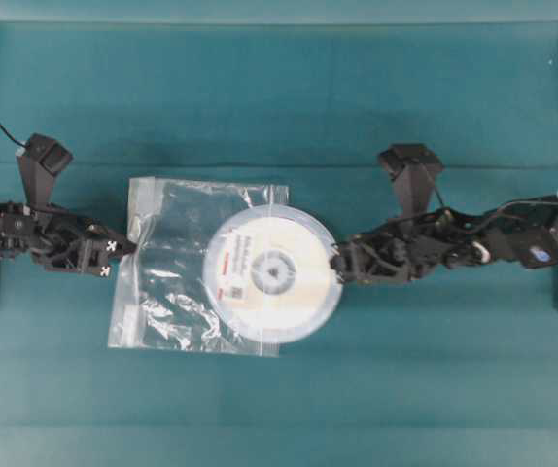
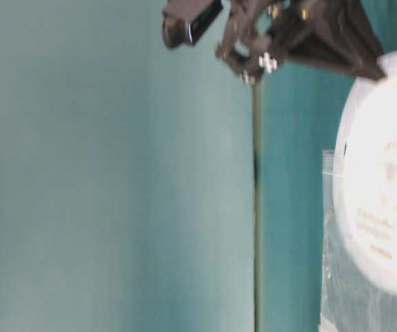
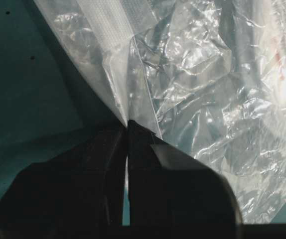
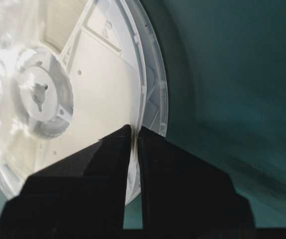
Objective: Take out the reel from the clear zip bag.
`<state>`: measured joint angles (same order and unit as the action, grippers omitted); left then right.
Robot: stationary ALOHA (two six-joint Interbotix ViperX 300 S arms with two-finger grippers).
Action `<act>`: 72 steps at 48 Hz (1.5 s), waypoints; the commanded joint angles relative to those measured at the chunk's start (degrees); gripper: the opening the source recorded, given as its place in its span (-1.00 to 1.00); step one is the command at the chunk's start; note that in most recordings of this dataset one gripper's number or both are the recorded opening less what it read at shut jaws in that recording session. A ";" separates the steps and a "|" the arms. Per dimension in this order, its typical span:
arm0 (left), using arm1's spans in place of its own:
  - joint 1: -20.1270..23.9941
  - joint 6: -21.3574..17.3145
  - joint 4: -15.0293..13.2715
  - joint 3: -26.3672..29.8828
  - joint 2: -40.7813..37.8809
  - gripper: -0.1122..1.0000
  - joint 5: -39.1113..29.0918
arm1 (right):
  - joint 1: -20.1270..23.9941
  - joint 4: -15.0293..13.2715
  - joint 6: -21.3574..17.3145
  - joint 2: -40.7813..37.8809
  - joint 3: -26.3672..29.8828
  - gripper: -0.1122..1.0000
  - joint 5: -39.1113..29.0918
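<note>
Teal cloth covers the counter (image 1: 289, 107) w/ no other items near the bag. Nearest the lens in the right wrist view, the right tool (image 4: 134, 130) has its two dark fingers (image 4: 173, 164) pressed nearly together, clamped on the rim of the reel (image 4: 108, 74); the white flange edge sits in the thin gap between them, spoked hub visible beyond. In the left wrist view the left tool (image 3: 128, 124) is pinched tight on a fold of the clear zip bag (image 3: 208, 89), film bunched between the tips, whitish zip strip running away above. From overhead, the reel (image 1: 273, 272) is the landmark: the bag (image 1: 177, 253) spreads to its left, crinkled, and the reel lies at the bag's right edge, approx. half sticking out past it; whether the rest is still inside or just on top, can't tell. Left tool (image 1: 123, 255) grips the bag's far-left edge, well apart from the reel. Right tool (image 1: 337, 265) meets the reel's right rim. Red-and-white label sits left of the hub. Table-level view is blurred: reel (image 2: 382, 180) looks raised, bag (image 2: 347, 277) hanging by it.
</note>
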<state>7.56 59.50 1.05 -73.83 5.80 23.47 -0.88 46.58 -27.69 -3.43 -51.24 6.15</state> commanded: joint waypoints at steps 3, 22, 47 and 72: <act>-0.35 0.09 0.26 1.41 -1.76 -0.86 -0.26 | 0.09 0.18 -0.26 2.90 -2.29 -0.66 -0.35; -0.26 0.09 0.18 1.32 -1.67 -0.86 -1.58 | -1.05 0.44 -0.35 10.72 -9.93 -0.71 -0.44; -0.26 0.09 0.18 1.49 -1.58 -0.86 -1.58 | -2.72 0.53 -0.35 17.31 -15.82 -0.75 -2.02; -0.35 0.09 0.26 1.49 -1.49 -0.86 -1.58 | -2.99 0.53 -0.35 18.98 -17.67 -0.75 -2.81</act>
<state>7.56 59.50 1.05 -73.56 5.80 22.32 -3.78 47.02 -27.69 15.12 -69.08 3.34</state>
